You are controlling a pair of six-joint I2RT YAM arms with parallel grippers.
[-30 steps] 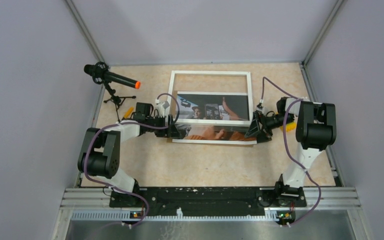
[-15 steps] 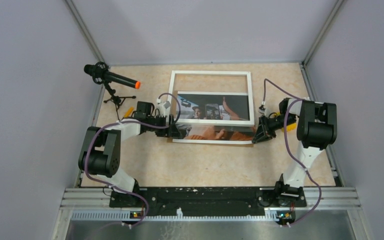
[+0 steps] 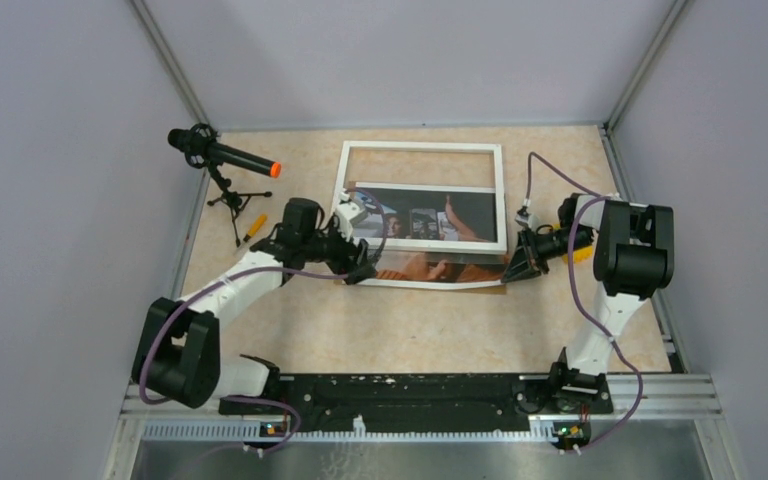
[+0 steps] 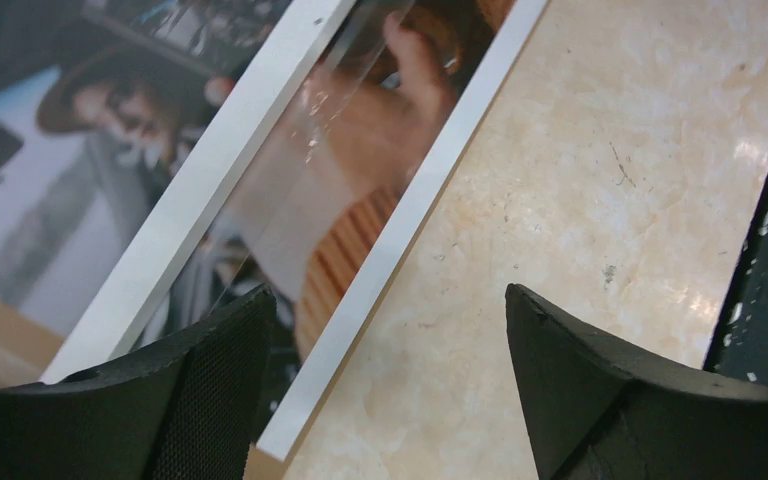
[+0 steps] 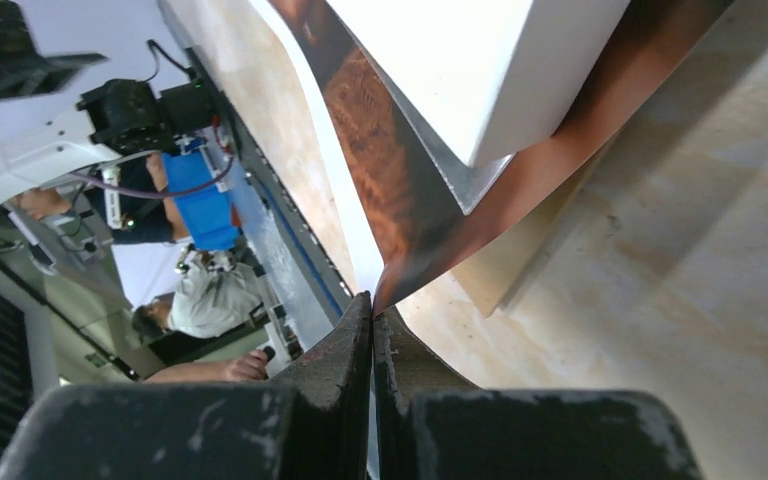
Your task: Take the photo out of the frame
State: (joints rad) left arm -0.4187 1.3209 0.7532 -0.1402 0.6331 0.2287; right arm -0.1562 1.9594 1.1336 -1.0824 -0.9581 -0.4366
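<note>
The photo (image 3: pixel 438 268) is partly drawn out past the near edge of the frame (image 3: pixel 422 147), one corner clamped in the right gripper (image 5: pixel 372 305), the left gripper (image 4: pixel 390 310) held apart at its other end; full withdrawal is judged outstanding.

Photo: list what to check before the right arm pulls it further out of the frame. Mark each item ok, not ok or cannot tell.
1. Right gripper shut on the photo corner: ok.
2. Left gripper bracing the frame: not ok. It is open at the photo's near left corner and grips nothing.
3. Photo partly out: ok. A near strip shows past the frame's near rail.
4. Photo lying flat: not ok. The pinched corner curls upward.
5. Photo free to slide under the frame: cannot tell.
6. Microphone clear of the pull: ok. It stands at the far left, apart from the frame.
</note>
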